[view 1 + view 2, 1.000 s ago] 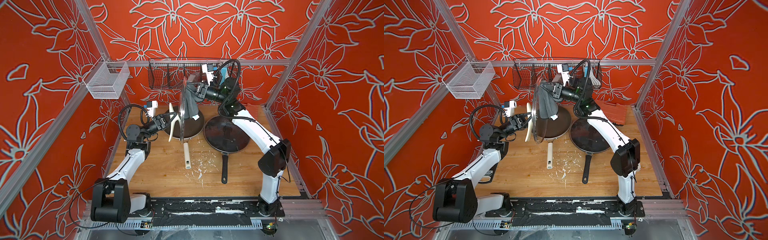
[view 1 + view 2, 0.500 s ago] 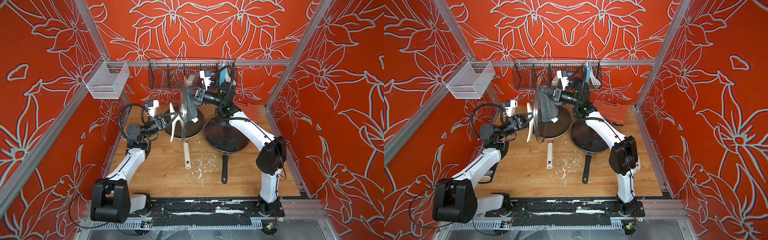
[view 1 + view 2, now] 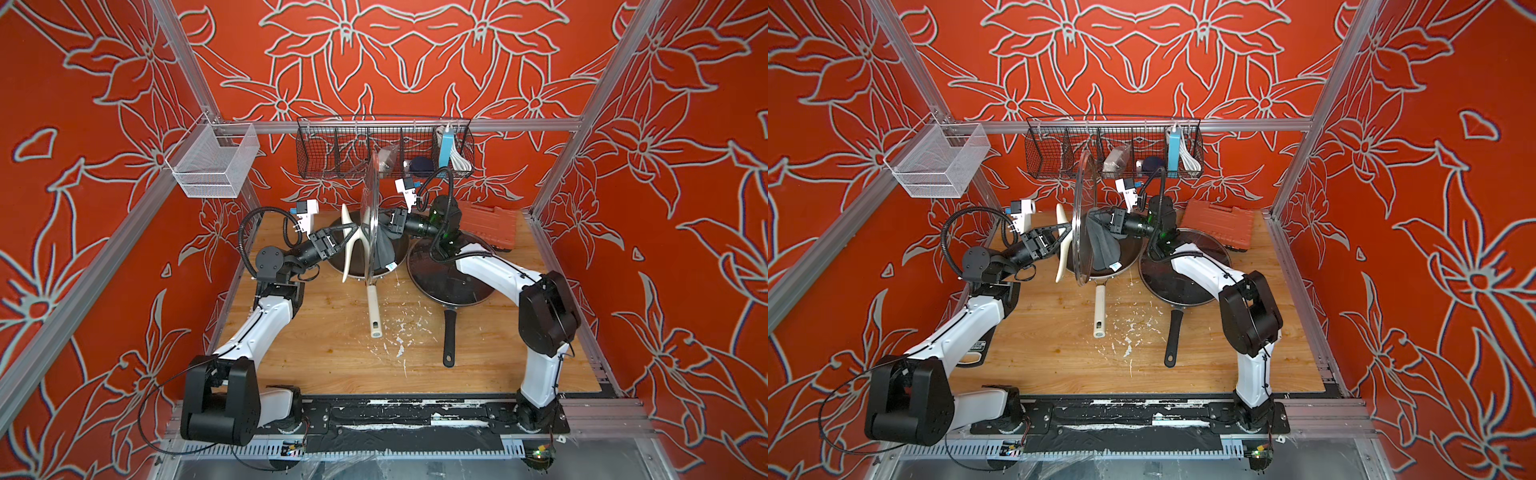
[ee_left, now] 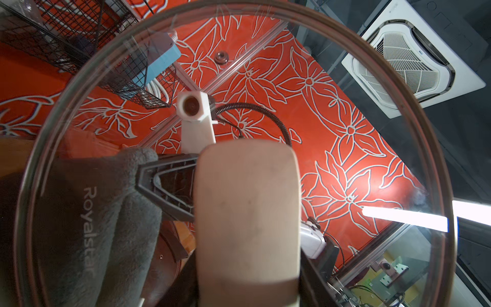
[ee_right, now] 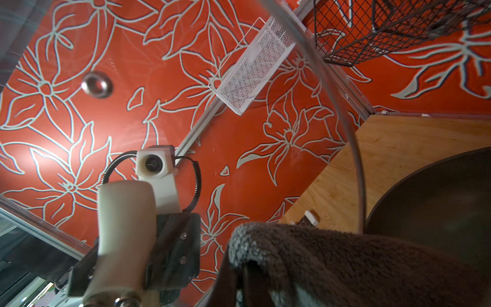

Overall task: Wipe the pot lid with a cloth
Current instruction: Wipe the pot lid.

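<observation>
The pot lid [image 3: 368,195] stands on edge above the brown pan, its metal rim showing in both top views [image 3: 1076,232]. My left gripper [image 3: 348,244] is shut on the lid's cream bar handle [image 3: 347,253], which fills the left wrist view [image 4: 247,207]. On the lid's other face, my right gripper [image 3: 385,219] is shut on the dark grey cloth [image 3: 384,253] and presses it against the glass. The cloth hangs down in folds [image 3: 1104,249]. Through the glass [image 4: 345,106] I see the cloth [image 4: 87,212] bunched round the right fingers [image 4: 148,183]. The right wrist view shows the cloth [image 5: 345,265] and the lid's rim [image 5: 356,148].
A brown pan with a cream handle [image 3: 374,309] lies under the lid. To its right a black pan [image 3: 449,332] carries another glass lid. An orange case [image 3: 490,224] lies at the back right. A black wire basket [image 3: 332,149] and a white mesh basket [image 3: 212,162] hang on the rail.
My right gripper has slid the cloth down the lid's face, from near its upper part toward its middle. The left arm and the lid have stayed still.
</observation>
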Available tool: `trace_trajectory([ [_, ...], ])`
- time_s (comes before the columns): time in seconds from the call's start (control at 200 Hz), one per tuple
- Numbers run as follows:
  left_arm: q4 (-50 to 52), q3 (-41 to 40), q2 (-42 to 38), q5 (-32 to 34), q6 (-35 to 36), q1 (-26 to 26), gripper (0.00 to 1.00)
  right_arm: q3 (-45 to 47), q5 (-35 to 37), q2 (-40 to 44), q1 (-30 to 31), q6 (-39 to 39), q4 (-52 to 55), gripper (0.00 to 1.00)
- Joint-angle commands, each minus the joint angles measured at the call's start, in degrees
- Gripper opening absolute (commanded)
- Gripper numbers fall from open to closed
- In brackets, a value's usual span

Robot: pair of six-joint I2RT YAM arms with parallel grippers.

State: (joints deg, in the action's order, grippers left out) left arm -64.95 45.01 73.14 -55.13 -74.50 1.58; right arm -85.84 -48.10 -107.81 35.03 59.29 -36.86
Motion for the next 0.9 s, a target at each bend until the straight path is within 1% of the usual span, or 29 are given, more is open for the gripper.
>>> trace_trajectory([
  [0.0, -12.2, 2.6, -0.5, 7.2, 0.7, 0.3, 0.00, 2.8, -1.7, 4.8, 1.4, 3.2, -8.6, 0.00],
  [0.2, -13.3, 2.8, 1.8, 10.1, 0.8, 0.3, 0.00, 8.7, -3.1, 8.2, 3.6, 7.4, -14.6, 0.00],
  [0.34, -14.4, 3.1, 3.1, 11.7, 0.6, 0.2, 0.00, 12.7, -3.5, 9.6, 5.4, 12.3, -21.3, 0.00],
  [0.5, -14.6, 2.9, 3.9, 12.2, 0.8, 0.1, 0.00, 14.7, -3.1, 10.0, 7.0, 18.3, -29.1, 0.00],
  [0.641, -14.7, 2.4, 3.9, 11.7, 0.8, 0.1, 0.00, 14.1, -2.7, 9.8, 7.5, 21.4, -32.5, 0.00],
  [0.896, -14.6, 1.2, 3.1, 9.6, 0.5, 0.1, 0.00, 8.3, -3.2, 8.8, 7.4, 22.4, -31.0, 0.00],
])
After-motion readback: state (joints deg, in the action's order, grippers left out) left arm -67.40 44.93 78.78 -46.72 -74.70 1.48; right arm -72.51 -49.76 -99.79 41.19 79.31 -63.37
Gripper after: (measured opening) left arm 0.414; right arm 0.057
